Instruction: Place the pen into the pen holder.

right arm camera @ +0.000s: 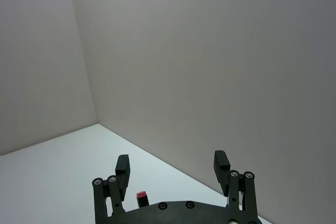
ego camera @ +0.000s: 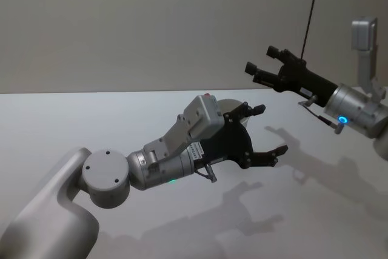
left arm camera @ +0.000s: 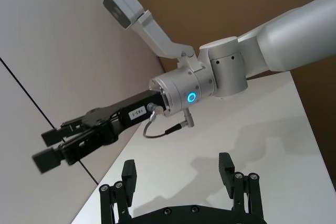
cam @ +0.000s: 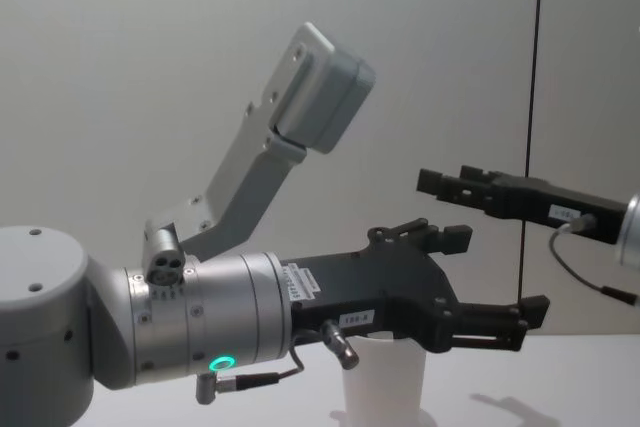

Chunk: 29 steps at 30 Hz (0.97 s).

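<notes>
While both arms hover, white table (ego camera: 73, 119), grey wall behind, left hand (ego camera: 267, 131) spread, right hand (ego camera: 262, 63) spread, empty.

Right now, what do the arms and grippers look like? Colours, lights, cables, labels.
Both arms are light grey with rounded joints. The left gripper and the right gripper are black with two fingers each. The left wrist shows a green ring light, the right wrist a blue one. Each has a thin cable, a small white label and a grey wrist camera on a bracket.
</notes>
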Available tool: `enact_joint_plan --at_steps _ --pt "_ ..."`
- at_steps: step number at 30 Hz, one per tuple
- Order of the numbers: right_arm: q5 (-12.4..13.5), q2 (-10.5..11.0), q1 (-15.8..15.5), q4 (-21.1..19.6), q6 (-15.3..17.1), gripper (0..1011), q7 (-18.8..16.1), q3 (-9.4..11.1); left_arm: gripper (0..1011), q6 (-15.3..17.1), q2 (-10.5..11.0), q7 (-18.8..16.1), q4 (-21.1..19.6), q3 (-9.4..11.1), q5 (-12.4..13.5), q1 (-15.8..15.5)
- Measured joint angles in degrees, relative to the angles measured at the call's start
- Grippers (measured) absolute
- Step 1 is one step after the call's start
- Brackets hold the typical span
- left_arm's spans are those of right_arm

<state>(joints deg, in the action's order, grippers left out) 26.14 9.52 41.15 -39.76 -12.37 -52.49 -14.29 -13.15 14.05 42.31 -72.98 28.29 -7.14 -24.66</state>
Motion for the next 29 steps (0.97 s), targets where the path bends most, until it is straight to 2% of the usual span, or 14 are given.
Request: enact_joint_plan --at_steps 11,29 --pt "1.04 1.36 -1.55 -2.89 0.97 1002 -0.56 1.61 1003 0.00 0.00 0.00 0.00 0.00 0.00 0.00" --pt "1.57 2.05 -2.36 -4.42 1.44 1001 -0.80 2.42 1003 0.00 0.00 0.00 0.00 0.00 0.00 0.00"
